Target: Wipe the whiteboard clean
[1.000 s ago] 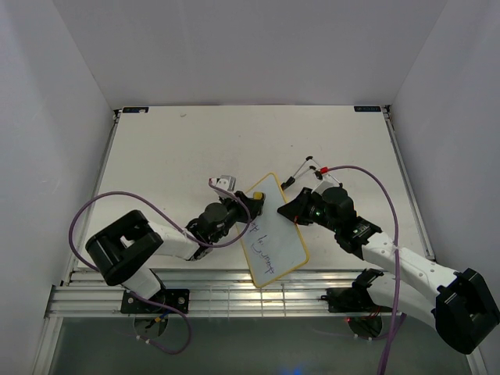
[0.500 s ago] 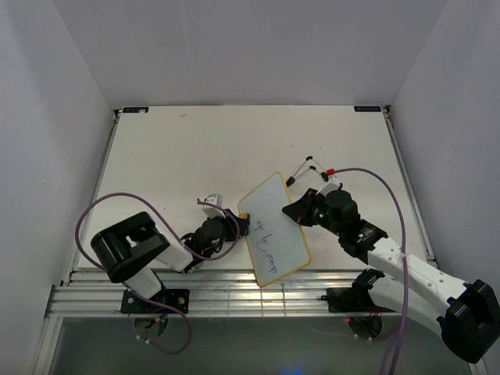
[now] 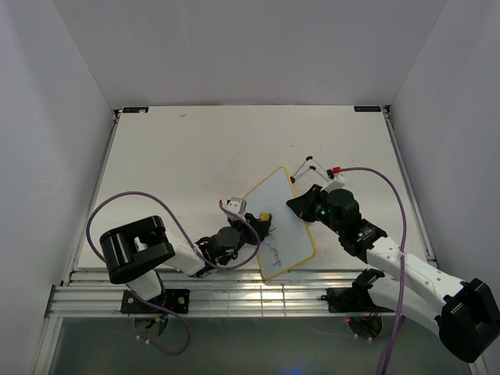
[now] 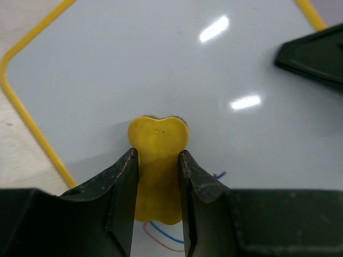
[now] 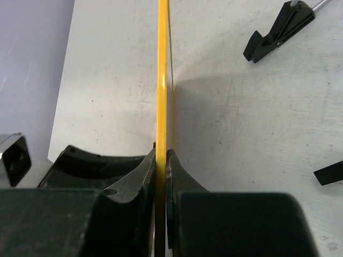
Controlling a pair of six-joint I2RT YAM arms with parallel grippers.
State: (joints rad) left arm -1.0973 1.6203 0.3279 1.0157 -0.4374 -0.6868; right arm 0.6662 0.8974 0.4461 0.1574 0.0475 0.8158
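Note:
The whiteboard, white with a thin yellow frame, is held tilted above the table's near middle, faint purple writing on its lower part. My right gripper is shut on its right edge; the right wrist view shows the yellow frame edge-on between the jaws. My left gripper is shut on the yellow peanut-shaped eraser and presses it against the board face. In the left wrist view the eraser sits between the fingers.
Black feet or clips with thin wire lie on the table just behind the board; one shows in the right wrist view. Purple cables loop from both arms. The table's slotted front rail runs along the near edge.
My left gripper has moved right, from beside the board's left edge onto its face with the eraser. The board has shifted slightly right and tilted. Less writing shows than a second ago.

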